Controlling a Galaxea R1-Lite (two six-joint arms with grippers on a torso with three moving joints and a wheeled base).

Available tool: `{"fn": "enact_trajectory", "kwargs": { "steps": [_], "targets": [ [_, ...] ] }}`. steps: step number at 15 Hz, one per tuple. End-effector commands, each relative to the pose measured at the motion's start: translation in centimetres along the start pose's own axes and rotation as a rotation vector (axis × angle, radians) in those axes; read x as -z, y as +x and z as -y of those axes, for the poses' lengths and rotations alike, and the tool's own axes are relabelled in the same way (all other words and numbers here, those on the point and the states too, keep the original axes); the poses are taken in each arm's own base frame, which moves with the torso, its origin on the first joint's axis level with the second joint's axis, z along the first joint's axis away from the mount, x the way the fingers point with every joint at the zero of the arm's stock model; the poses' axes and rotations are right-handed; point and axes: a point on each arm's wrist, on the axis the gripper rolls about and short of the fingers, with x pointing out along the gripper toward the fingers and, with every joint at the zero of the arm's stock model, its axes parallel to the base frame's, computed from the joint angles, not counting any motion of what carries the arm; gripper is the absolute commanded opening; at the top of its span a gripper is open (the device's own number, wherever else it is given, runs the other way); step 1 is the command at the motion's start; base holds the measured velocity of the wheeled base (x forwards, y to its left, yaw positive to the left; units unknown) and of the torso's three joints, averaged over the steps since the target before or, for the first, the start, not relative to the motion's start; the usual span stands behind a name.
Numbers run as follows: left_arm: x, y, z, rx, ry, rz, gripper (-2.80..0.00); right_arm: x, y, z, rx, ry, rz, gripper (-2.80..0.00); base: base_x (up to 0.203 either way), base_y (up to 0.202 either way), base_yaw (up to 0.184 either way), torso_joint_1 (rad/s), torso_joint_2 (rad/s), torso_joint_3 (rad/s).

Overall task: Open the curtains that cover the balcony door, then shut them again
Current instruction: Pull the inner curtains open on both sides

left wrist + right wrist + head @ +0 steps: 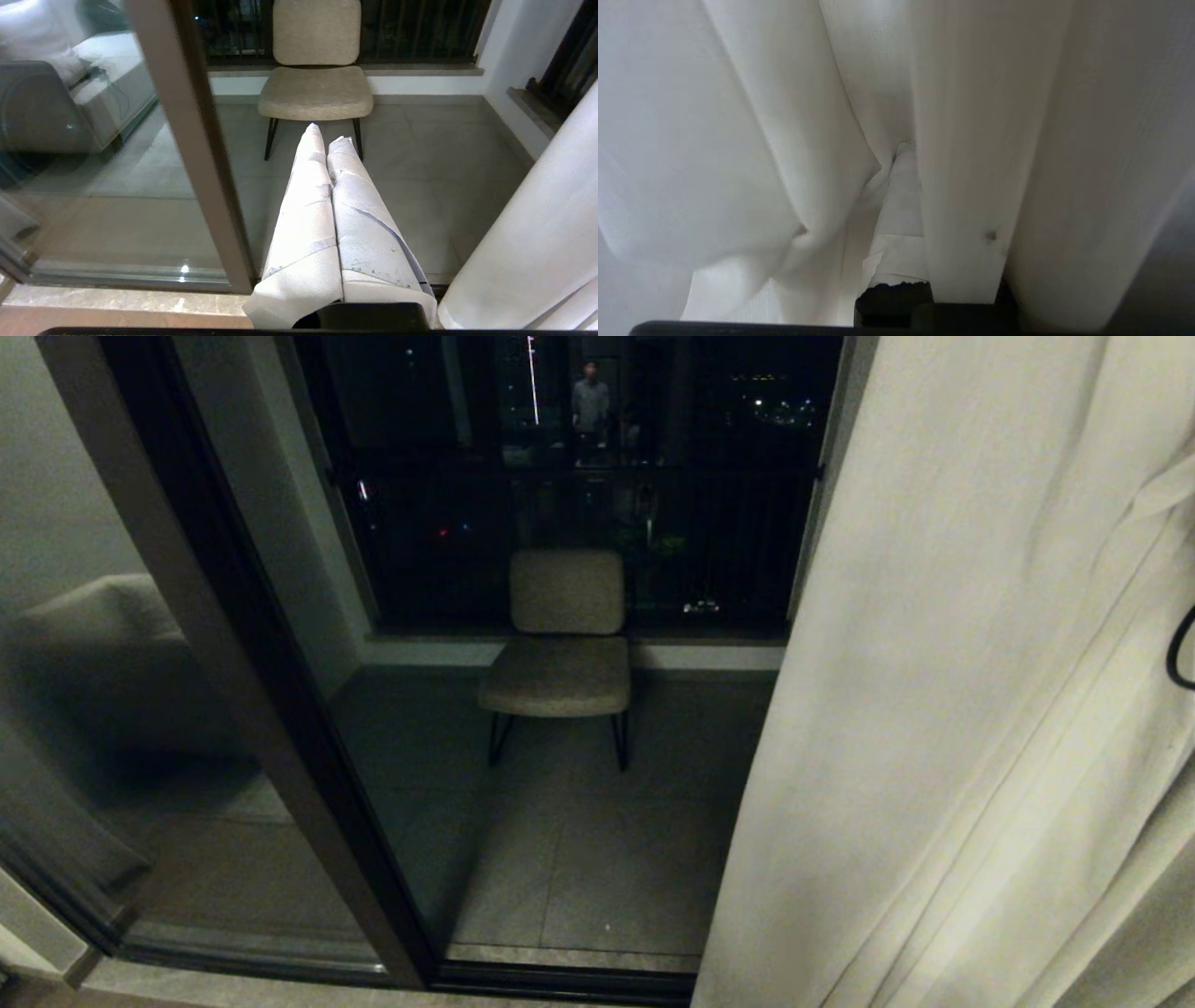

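One beige upholstered chair (565, 644) on thin black metal legs stands on the grey-tiled balcony. One dark-framed glass balcony door (252, 644) is in view, with one gathered bunch of cream-white pleated fabric curtains (952, 709) and one person (590, 403) reflected in the glass.

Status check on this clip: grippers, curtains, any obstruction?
Left gripper shut, empty, parked facing the balcony door. Right gripper shut on the curtains, bunched at right. Glass uncovered; chair beyond, nothing blocking.
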Motion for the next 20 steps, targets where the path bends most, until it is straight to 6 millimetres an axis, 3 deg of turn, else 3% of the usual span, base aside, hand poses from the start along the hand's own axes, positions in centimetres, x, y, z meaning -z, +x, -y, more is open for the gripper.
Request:
{"fn": "enact_trajectory", "kwargs": {
  "steps": [1,12,20],
  "targets": [
    [0.0,0.0,0.0,0.000,0.000,0.001,-2.80,0.0,0.0,0.0,0.002,0.000,0.002,-2.80,0.000,-0.122,-0.003,0.004,0.00,0.002],
    [0.0,0.0,0.0,0.000,0.002,0.001,-2.80,-0.2,0.2,0.3,0.010,0.006,0.011,-2.80,0.000,-0.006,0.000,0.001,0.00,0.000],
    [0.0,0.0,0.0,0.000,0.002,0.001,-2.80,1.1,2.5,4.5,0.116,0.001,-0.005,-2.80,0.000,0.000,0.000,0.000,0.00,0.000]
  ]
}}
